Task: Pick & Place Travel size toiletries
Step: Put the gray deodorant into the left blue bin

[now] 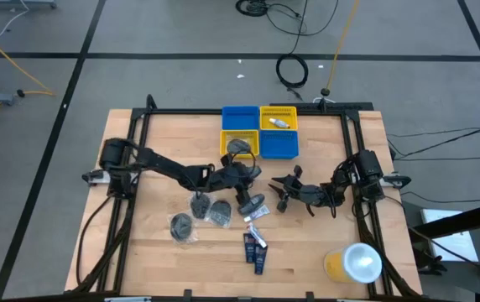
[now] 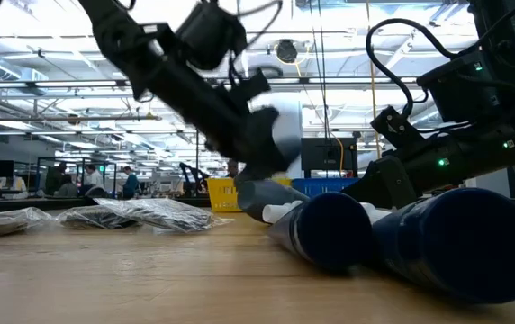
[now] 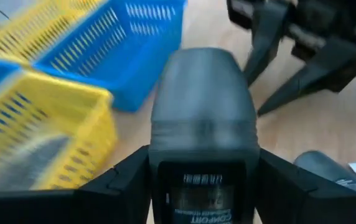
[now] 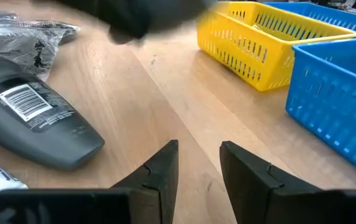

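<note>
Grey deodorant stick clamped in left hand (near bins)

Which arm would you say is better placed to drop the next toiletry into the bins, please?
Left. Its pincer is shut on a grey deodorant stick, close to the yellow bin. The right pincer is empty, slightly open, low over bare table.

Your right gripper hangs low over bare wood, fingers narrowly parted, nothing between them. Grey oval piece lies flat beside it, barcode up. Wrapped discs beyond. Yellow bin and blue bin stand side by side.
</note>
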`<state>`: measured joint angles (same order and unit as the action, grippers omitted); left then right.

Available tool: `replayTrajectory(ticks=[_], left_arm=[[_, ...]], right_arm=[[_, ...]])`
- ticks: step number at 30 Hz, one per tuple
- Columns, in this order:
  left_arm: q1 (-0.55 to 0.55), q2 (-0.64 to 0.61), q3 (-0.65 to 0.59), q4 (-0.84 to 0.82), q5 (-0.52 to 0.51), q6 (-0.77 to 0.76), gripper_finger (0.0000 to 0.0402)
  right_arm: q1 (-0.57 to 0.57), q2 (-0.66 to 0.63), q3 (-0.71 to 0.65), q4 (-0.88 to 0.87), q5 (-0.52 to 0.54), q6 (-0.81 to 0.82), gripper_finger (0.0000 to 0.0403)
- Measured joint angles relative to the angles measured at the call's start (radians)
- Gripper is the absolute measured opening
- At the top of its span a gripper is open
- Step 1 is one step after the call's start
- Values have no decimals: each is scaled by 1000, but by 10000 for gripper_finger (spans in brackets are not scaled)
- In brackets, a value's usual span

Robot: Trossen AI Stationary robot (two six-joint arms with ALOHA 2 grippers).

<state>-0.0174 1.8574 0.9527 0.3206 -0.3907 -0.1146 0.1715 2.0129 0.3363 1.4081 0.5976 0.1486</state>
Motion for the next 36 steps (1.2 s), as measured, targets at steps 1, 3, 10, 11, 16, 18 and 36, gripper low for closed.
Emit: replayTrajectory(ticks=[1, 3, 10, 11, 16, 18, 36], left_arm=[[8, -30, 0, -20, 0, 21, 215], [34, -86, 0, -56, 0, 60, 203], [212, -179, 1, -81, 151, 221, 202], [244, -178, 4, -79, 179, 248, 207], [407, -140, 86, -134, 259, 355, 212], [458, -114, 148, -166, 310, 392, 203], [631, 215, 479, -379, 368, 730, 203]], right_arm=[[0, 0, 0, 0, 0, 0, 109], [0, 0, 0, 1, 0, 0, 109], [0, 0, 0, 1, 1, 0, 109], [0, 0, 0, 1, 1, 0, 109], [-1, 0, 0, 1, 3, -2, 109], [-4, 0, 0, 1, 3, -3, 109], [-14, 0, 0, -7, 4, 4, 109]])
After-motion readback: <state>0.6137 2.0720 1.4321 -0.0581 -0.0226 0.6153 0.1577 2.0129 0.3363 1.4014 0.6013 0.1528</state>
